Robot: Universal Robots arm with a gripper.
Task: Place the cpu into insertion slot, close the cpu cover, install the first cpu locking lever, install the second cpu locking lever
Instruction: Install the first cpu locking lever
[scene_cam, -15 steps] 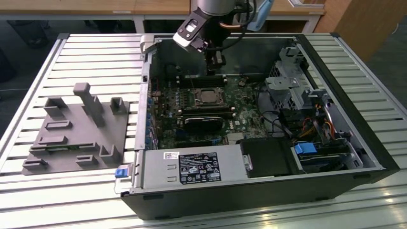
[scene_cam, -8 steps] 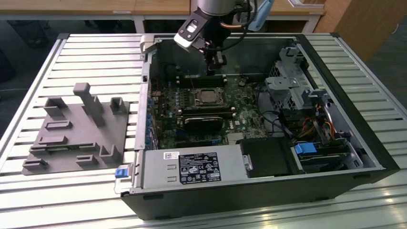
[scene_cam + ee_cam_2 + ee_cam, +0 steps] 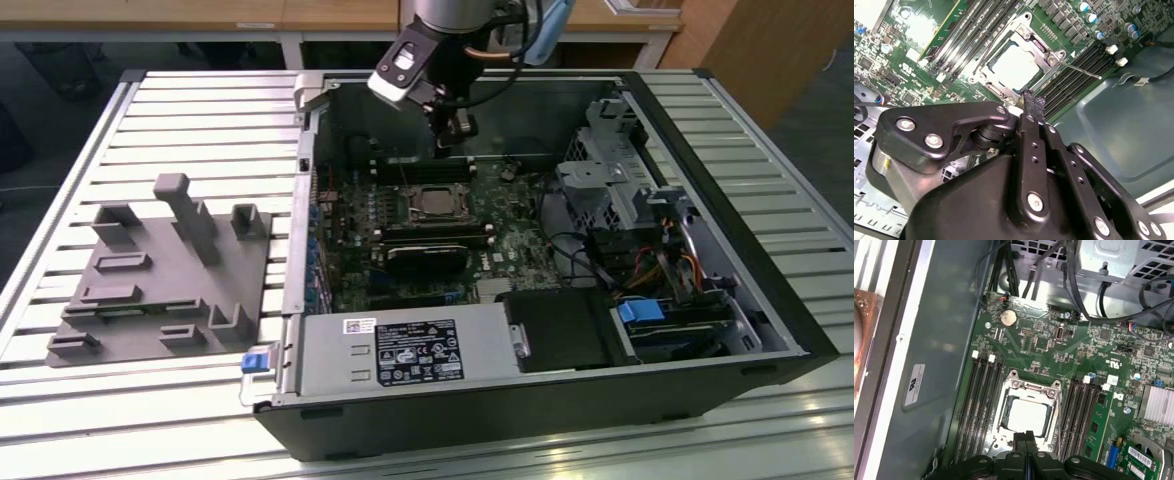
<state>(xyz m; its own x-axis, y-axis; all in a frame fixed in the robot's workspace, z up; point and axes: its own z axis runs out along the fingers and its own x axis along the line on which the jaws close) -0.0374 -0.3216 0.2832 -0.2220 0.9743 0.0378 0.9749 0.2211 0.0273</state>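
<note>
While the arm is reaching down into the open computer case (image 3: 534,420) in the exterior view, the gripper (image 3: 457,148) is hovering above the green circuit board, just beside the insertion slot (image 3: 412,203). In both wrist views the fingers (image 3: 1020,442) are pressing against each other, clenched with nothing between them. Their tips are standing at the rim of the slot, but I cannot tell if they are touching it. The cpu (image 3: 1027,415) is lying flat inside the insertion slot, with its pale metal face showing. The cpu cover (image 3: 1030,386) is lying down around it as a silver frame. In the second wrist view a thin metal lever (image 3: 1081,70) is sticking out from one corner of the slot, across the long black memory slots (image 3: 1064,90). The case is resting on a slatted surface (image 3: 200,130), and a grey moulded tray (image 3: 160,270) is lying near it, at the exterior view's left.
</note>
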